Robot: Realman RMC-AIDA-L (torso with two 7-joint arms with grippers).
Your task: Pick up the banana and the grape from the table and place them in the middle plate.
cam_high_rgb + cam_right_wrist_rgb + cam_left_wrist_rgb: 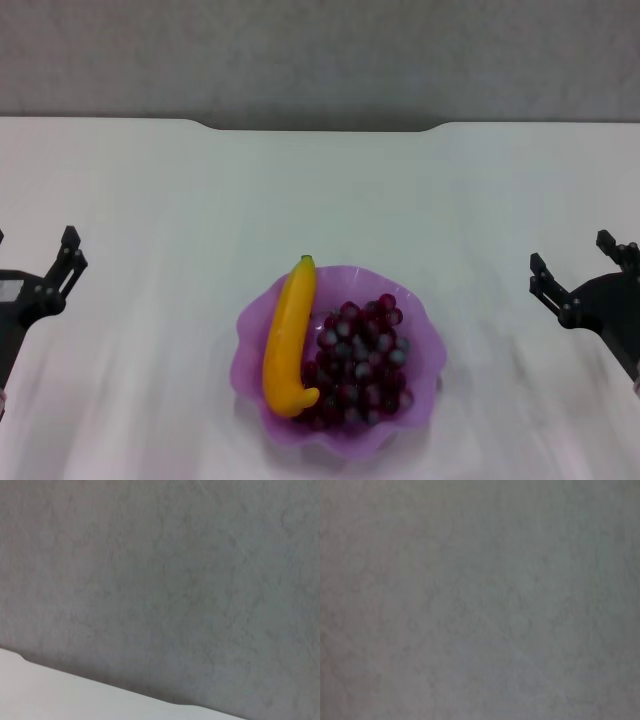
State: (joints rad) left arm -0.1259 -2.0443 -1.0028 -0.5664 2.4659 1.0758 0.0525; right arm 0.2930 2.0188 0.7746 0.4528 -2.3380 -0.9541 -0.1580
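Observation:
The yellow banana (288,345) lies in the left part of the purple scalloped plate (428,345), its dark tip pointing to the far side. The bunch of dark red grapes (362,362) lies in the plate to the right of the banana and touches it. The plate stands on the white table (320,200), near its front middle. My left gripper (72,250) is at the far left, open and empty, well clear of the plate. My right gripper (570,255) is at the far right, open and empty. Neither wrist view shows the fruit or the plate.
The table's far edge has a notch (320,128) with a grey wall (320,50) behind it. The left wrist view shows only a grey surface (480,600). The right wrist view shows the grey wall (160,580) and a strip of the white table (50,695).

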